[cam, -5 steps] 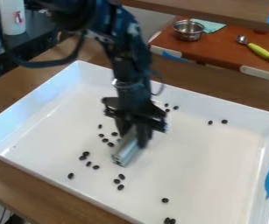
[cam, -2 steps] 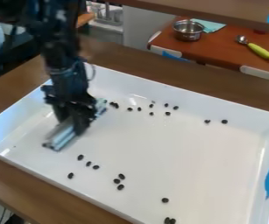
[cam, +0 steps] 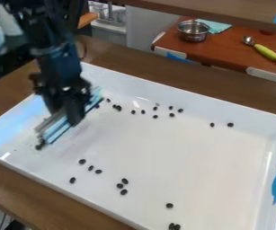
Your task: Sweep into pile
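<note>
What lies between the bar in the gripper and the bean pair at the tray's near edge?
Camera view: going from the bar, a loose bean trio, a tighter trio, then a single bean close to the pair.

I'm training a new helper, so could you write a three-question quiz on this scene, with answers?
1. True or false: the dark beans all lie in one pile in the tray.
2. What does the gripper hold? A) a cup B) a sweeping tool C) a towel
3. Fill in: in the camera view, the metal bowl is to the ____ of the scoop.

Key: 1 false; 2 B; 3 left
</note>
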`<action>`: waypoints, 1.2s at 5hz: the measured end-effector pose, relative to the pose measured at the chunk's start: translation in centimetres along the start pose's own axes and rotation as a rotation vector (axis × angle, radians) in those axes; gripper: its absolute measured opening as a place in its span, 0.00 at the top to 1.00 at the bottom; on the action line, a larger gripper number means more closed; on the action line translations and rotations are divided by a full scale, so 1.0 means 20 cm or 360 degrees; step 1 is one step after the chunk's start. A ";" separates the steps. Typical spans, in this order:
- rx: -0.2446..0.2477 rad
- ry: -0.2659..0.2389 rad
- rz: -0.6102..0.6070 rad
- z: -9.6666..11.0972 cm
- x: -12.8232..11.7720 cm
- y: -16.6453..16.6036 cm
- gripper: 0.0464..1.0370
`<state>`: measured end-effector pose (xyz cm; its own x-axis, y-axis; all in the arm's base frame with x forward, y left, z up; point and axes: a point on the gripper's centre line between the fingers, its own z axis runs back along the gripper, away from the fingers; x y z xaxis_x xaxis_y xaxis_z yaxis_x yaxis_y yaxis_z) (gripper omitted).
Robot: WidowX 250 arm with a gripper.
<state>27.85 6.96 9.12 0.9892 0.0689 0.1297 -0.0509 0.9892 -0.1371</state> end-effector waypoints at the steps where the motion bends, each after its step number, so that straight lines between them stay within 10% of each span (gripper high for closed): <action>1: -0.0110 -0.0060 0.0023 0.09 0.04 -0.22 0.66; 6: -0.0011 -0.0062 0.0079 -0.21 -0.05 -1.11 0.66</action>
<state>28.60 -15.68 7.90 0.9793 0.1232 0.1609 -0.0989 0.9836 -0.1511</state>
